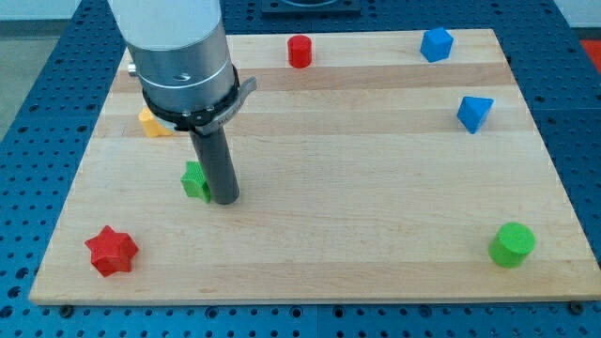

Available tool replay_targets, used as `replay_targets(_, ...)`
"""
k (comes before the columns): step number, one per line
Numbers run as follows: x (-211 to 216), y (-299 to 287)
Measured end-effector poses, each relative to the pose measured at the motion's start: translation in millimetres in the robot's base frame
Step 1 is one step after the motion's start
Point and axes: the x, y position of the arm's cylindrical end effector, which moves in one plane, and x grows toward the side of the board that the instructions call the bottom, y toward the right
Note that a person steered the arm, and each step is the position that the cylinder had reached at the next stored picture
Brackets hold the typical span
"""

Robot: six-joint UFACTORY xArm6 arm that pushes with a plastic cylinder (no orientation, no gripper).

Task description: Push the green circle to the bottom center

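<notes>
The green circle (512, 244) stands near the board's bottom right corner, far to the view's right of my tip (225, 200) and a little lower. It is well apart from the tip and from every other block.

The board (376, 169) is a pale wooden top with long planks. It lies on a blue perforated table (28, 122) that shows around all its edges. Behind the board, at the view's top, a dark fixture on the table can be seen; the room shows only at the corners.

My tip rests on the board in its left half. The arm has no claw, only the dark rod under a grey metal cylinder (178, 56), so nothing is opened, closed or held. Just to the left of the tip sits a green block (195, 180); its shape is partly hidden by the rod, and I cannot tell if they touch.

Below and to the left of the tip is a red star (112, 250). Above and to the left, partly under the cylinder, is a yellow block (153, 123). Above and to the right is a red cylinder (300, 51). Far to the right, near the top, are a blue block (436, 44) and a blue triangle-like block (474, 113).
</notes>
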Motion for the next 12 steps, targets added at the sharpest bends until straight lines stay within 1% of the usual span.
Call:
replay_targets(1, -24.8, -5.0)
replay_targets(5, -30.8, -5.2)
replay_targets(8, -32.1, -22.9)
replay_targets(9, -32.1, -39.5)
replay_targets(11, -32.0, -45.0)
replay_targets(12, -32.0, -70.8)
